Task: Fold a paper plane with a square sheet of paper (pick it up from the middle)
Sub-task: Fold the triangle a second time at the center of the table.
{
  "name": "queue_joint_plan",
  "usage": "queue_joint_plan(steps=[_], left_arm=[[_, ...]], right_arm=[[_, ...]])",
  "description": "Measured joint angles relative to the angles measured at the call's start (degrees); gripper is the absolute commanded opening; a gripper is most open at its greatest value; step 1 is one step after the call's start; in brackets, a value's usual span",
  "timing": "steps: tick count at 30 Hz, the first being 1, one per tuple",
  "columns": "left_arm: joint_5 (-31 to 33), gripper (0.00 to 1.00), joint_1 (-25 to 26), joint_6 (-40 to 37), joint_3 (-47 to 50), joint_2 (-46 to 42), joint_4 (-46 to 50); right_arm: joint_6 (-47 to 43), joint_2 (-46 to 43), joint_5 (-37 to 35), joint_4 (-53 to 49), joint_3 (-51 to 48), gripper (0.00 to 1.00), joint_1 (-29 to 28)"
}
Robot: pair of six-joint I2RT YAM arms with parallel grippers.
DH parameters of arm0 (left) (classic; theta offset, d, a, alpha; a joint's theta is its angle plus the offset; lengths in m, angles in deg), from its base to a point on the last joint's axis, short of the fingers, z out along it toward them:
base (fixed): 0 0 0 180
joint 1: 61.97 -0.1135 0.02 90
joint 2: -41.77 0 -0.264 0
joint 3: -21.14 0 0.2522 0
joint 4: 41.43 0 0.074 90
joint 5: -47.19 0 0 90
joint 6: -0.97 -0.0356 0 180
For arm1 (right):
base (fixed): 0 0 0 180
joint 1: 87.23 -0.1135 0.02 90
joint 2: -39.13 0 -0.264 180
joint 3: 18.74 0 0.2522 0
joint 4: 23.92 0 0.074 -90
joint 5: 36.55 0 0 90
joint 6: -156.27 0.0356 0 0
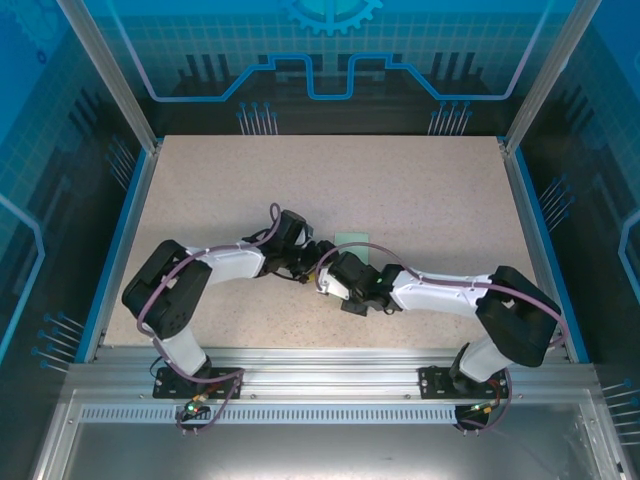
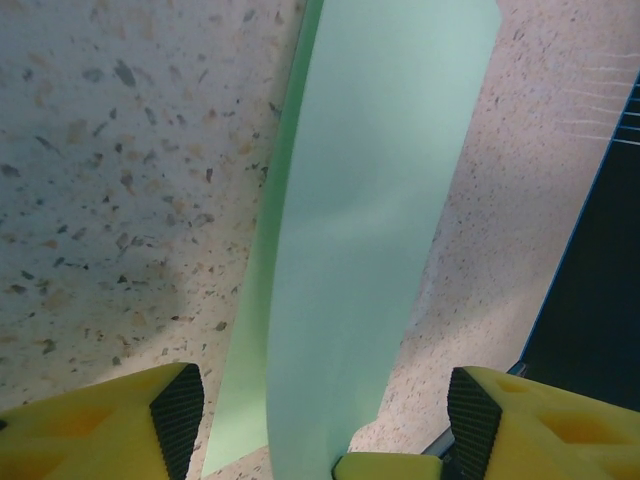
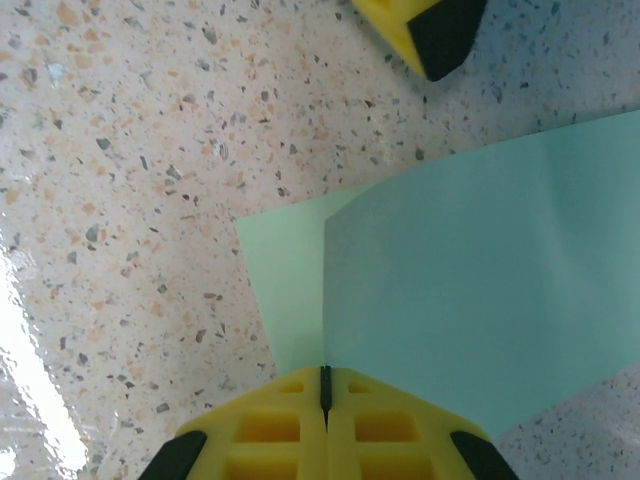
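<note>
Right wrist view: the right pincer (image 3: 323,392) pinches the green paper (image 3: 480,290); the left pincer (image 2: 325,415) stands wide open around it.

Overhead camera fixed high at the near side, looking down over the whole counter (image 1: 400,190), both wrist cameras close above that counter, looking steeply down, sharing the green paper (image 2: 370,230) mid-frame and the speckled surface around it, seen from opposite sides
</note>
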Motion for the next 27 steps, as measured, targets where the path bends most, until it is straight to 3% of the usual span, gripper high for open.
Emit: queue_joint_plan(steps=[5, 14, 21, 27], left_arm=[[-0.1, 0.68, 0.9, 1.9, -0.1, 1.7, -1.6], [-0.9, 0.51, 2.8, 3.5, -1.5, 4.7, -3.2], [-1.3, 0.41, 2.8, 3.5, -2.8, 5.5, -4.3], [-1.8, 0.41, 2.8, 3.5, -3.6, 6.6, -4.9]], right_arm=[[0.0, -1.1, -0.1, 0.4, -0.7, 0.01, 0.0], [0.0, -1.4, -0.1, 0.4, -1.2, 0.05, 0.0], [1.3, -2.1, -0.1, -0.1, -1.2, 0.31, 0.0], [3.5, -5.0, 0.1, -0.3, -1.2, 0.39, 0.0]])
